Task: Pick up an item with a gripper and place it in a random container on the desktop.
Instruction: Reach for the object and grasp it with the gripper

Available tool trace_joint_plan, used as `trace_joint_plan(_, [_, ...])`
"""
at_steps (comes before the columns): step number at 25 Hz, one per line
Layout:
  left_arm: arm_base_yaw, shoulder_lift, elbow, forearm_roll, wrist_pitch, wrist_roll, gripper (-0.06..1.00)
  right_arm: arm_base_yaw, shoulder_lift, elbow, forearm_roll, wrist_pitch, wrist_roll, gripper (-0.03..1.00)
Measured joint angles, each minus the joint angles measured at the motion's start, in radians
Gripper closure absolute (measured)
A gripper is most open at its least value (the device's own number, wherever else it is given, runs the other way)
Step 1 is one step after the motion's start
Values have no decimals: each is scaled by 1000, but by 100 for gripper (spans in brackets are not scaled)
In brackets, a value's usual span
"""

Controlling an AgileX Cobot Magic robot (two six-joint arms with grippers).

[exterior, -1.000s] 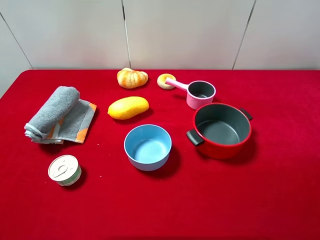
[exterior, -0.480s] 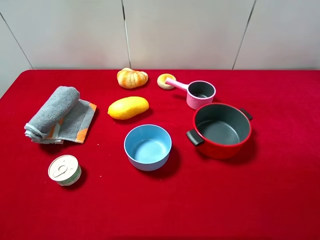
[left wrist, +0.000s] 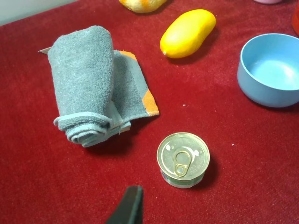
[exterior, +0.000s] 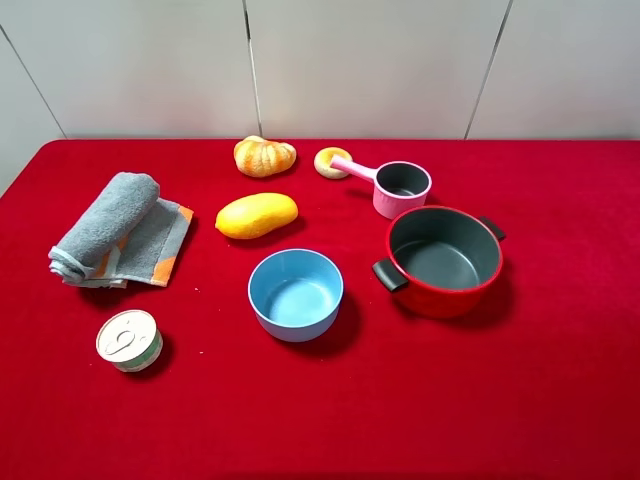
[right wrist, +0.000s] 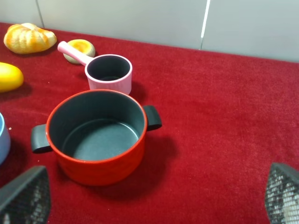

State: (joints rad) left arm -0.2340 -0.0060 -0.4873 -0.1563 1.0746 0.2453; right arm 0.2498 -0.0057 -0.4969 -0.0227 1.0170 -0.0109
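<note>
The golden-orange ridged bun [exterior: 264, 156] lies at the back of the red desktop [exterior: 520, 400]; it also shows in the right wrist view [right wrist: 28, 37] and at the edge of the left wrist view [left wrist: 141, 3]. The red pot [exterior: 440, 298] with a dark grey inside and black handles stands empty at the right, and shows in the right wrist view [right wrist: 100, 165]. Neither arm shows in the exterior view. My right gripper [right wrist: 152, 198] is open and empty, short of the pot. One finger [left wrist: 128, 207] of my left gripper shows, near the tin can; the other is out of view.
A yellow mango [exterior: 256, 215] lies in front of the bun. A blue bowl [exterior: 262, 310] stands mid-table. A pink long-handled cup [exterior: 400, 190] and a tan ring [exterior: 330, 161] sit behind the pot. A rolled grey towel [exterior: 115, 230] and a tin can [exterior: 129, 339] are at the left.
</note>
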Motion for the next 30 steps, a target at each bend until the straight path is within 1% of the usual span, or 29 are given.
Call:
trace_joint_plan(13, [0,0,0,0,0,0,-1,0,14,0,0,0,0,27])
trace_joint_plan(17, [0,0,0,0,0,0,-1,0,98,-10,0,-13,0,27])
trace_joint_plan(24, [0,0,0,0,0,0,-1,0,306,-73,0,-90,-4,27])
trace_joint_plan(30, [0,0,0,0,0,0,-1,0,478,-159,9,-141,-76,27])
